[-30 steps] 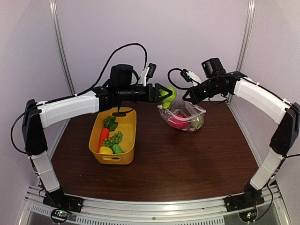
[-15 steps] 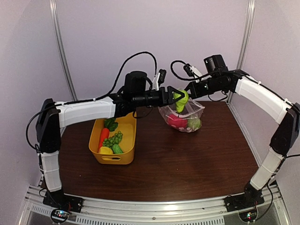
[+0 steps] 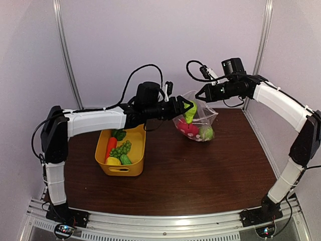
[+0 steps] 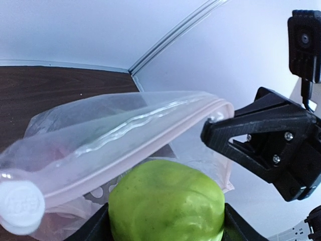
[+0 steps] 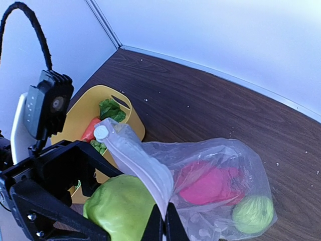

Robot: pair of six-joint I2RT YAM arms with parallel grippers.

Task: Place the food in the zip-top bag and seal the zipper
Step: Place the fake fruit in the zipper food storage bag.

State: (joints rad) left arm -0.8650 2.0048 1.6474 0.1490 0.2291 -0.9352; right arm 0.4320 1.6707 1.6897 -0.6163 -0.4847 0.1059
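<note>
My left jaws clamp a green pear (image 4: 165,201) at the zip-top bag (image 5: 220,150) mouth; my right jaws pinch its zipper (image 4: 130,123) edge.

Toy colours on a dark brown, wood-grained table (image 3: 200,170)
Clear, pale-dotted zip-top bag (image 3: 208,116) at centre shows a pink-red fruit (image 3: 189,129) and a green apple (image 3: 206,132); lime-green fruit (image 4: 165,201) beside it; yellow basket (image 3: 136,150) at left, with an orange carrot (image 3: 111,146).
</note>
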